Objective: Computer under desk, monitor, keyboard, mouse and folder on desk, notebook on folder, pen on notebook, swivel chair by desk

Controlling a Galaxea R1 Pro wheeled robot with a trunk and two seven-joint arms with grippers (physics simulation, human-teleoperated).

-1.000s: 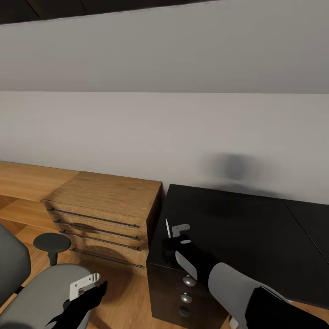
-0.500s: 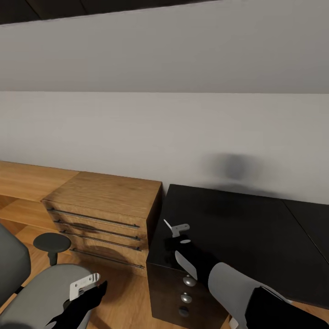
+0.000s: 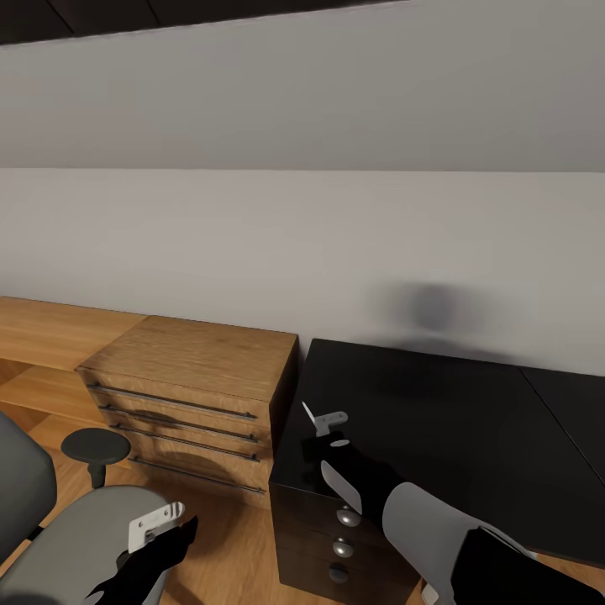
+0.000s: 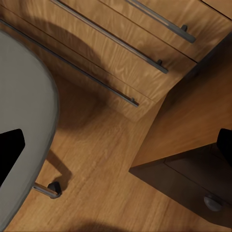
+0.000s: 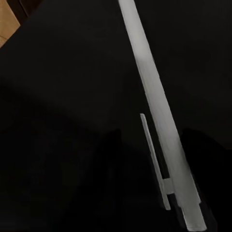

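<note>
Since a second ago, the pen (image 3: 307, 414) has been tilted from upright to a slant in the right gripper (image 3: 323, 428), which is clamped on it above the glossy black desk (image 3: 437, 420). The left gripper (image 3: 155, 525) is seen spread apart over the swivel chair (image 3: 76, 538)'s smooth grey seat. Farther off, a grained wooden drawer chest (image 3: 193, 378) is seen.

The black-topped desk (image 3: 437, 420) stands on the wooden floor (image 3: 227, 546), just beside a wooden drawer chest (image 3: 197, 378).
</note>
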